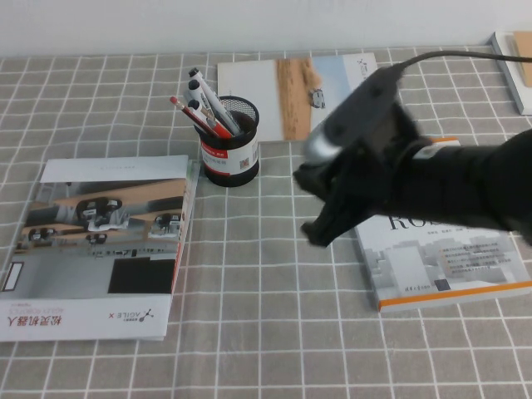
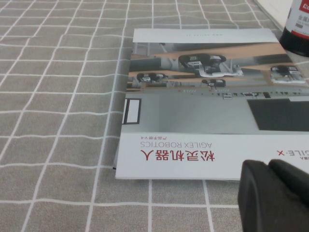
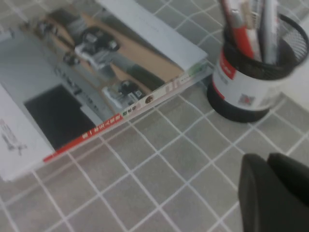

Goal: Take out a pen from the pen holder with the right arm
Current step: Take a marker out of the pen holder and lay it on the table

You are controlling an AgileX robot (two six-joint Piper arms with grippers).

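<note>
Pen holder left of right gripper; left gripper near booklet.

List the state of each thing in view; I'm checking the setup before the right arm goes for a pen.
pen holder: upright, holding several pens.
pens: all standing in the holder, leaning left.
AgileX booklet: closed, lying flat, left of the holder.
book: closed, lying flat, partly under the right arm.
right gripper: shut, empty, hovering right of the holder.
left gripper: shut, empty, by the booklet's near edge.
</note>
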